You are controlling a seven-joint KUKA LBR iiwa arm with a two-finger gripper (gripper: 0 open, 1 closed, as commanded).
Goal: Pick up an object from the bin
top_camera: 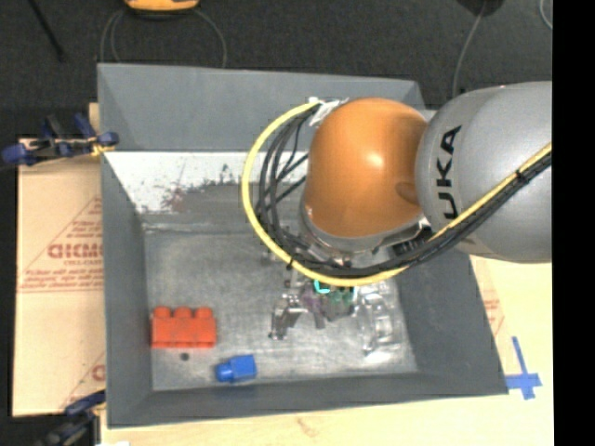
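A red block (183,328) with three bumps on top lies flat on the floor of the grey bin (125,277). It is close to the bin's left wall. Just below and to the right of the red block lies a small blue piece (236,369). The two are near each other but do not touch.

Far to the right of the red block, the big grey arm (493,175) comes in over the bin. A round orange cover (363,165) sits on its end, up and to the right of the red block. Yellow and black cables (247,189) loop around the cover's left side.

Under the cover, the gripper (311,309) hangs low over the bin floor. It is about level with the red block and well apart from it, with bare floor between them. The gripper is dark and partly hidden by the cover, so I cannot tell if it is spread apart or pressed together. A small green spot (325,291) shows just above it; it may be a part of the robot. I see nothing held in the gripper. The red block and the blue piece both lie loose on the floor.
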